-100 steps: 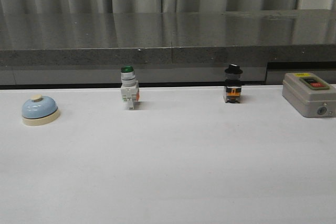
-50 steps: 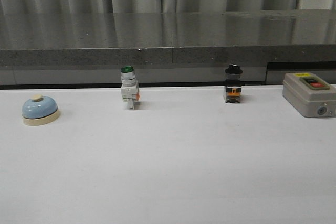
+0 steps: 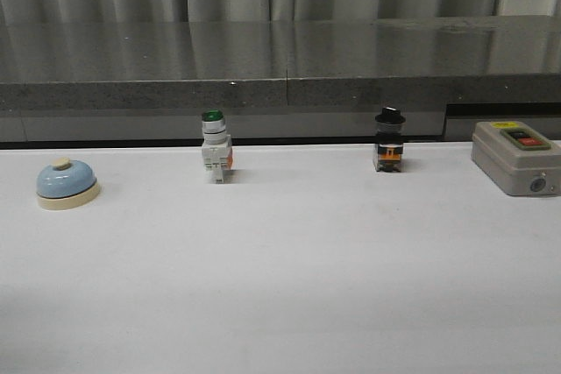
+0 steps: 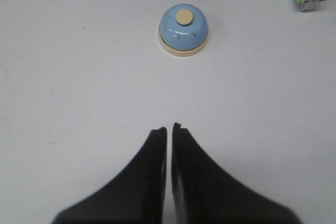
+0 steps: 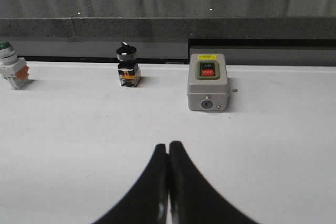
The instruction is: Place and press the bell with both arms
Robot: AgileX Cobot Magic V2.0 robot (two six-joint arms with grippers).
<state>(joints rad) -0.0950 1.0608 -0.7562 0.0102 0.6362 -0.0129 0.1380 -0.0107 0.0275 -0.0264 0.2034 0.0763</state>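
Observation:
The bell (image 3: 66, 185), a light-blue dome with a cream base and cream top button, stands upright at the far left of the white table (image 3: 289, 286). It also shows in the left wrist view (image 4: 184, 30), straight ahead of my left gripper (image 4: 169, 128), which is shut and empty, well short of it. My right gripper (image 5: 168, 144) is shut and empty over bare table, facing the grey switch box. Neither arm shows in the front view.
A green-capped white pushbutton (image 3: 215, 148) and a black-knobbed switch (image 3: 389, 141) stand along the table's back edge. A grey ON/OFF switch box (image 3: 516, 158) sits at the far right, also in the right wrist view (image 5: 208, 81). A dark ledge (image 3: 280, 85) runs behind.

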